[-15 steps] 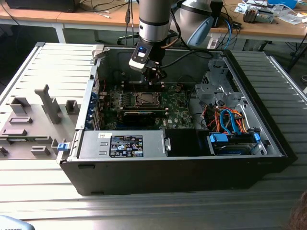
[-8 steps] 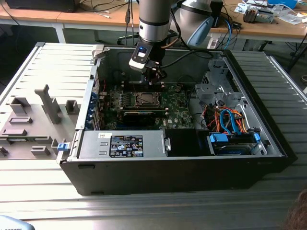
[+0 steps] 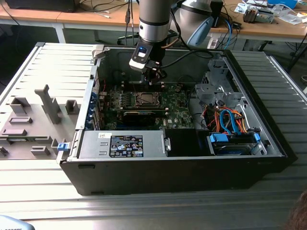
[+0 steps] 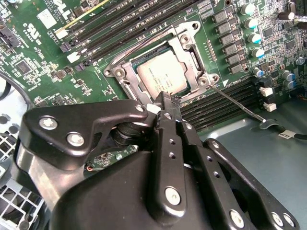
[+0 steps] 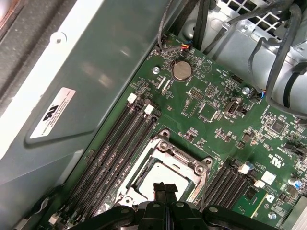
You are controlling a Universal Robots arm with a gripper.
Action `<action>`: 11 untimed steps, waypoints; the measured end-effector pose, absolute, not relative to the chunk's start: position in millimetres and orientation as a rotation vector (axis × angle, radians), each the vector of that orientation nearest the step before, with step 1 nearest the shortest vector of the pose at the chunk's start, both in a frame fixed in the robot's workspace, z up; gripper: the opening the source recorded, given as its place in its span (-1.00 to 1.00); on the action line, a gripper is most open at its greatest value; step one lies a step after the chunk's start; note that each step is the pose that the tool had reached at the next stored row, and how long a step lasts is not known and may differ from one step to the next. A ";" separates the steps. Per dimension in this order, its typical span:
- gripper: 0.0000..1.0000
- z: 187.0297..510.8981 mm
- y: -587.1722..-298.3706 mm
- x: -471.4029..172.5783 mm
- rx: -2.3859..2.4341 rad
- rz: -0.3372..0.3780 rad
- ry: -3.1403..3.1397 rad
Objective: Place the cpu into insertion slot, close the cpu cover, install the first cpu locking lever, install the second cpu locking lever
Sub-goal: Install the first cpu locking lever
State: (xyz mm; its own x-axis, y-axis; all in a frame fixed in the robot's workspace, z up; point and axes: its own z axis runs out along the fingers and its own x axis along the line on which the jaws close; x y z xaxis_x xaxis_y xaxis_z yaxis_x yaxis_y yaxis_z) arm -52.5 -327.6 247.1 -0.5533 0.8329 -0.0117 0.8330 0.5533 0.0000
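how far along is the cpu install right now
Done: the cpu sits in the insertion slot, and the cpu cover looks lowered around it. In hand: the gripper, fingertips together, is at the slot's edge. To do: one thin lever sticks out sideways, apparently unlatched.

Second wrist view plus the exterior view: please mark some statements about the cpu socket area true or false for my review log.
1. The cpu sits in the insertion slot. True.
2. The cpu cover stands upright, swung open. False: it lies flat, framing the cpu.
3. The fingers are spread wide apart. False: they are closed together at the socket's edge.
4. A thin metal lever runs out from a corner of the socket. True.
5. The computer case has its side panel on. False: in the exterior view it lies open, with the board exposed.
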 end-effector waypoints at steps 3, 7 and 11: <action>-0.79 247.1 -327.6 -52.5 1.478 -0.009 2.761; -0.79 247.1 -327.6 -52.5 1.474 -0.009 2.763; -0.79 247.1 -327.6 -52.5 1.469 -0.009 2.765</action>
State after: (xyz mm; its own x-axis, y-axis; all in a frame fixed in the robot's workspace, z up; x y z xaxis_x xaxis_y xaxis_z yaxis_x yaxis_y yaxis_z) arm -52.5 -327.6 247.1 -0.5599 0.8285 -0.0118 0.8286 0.5599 -0.0001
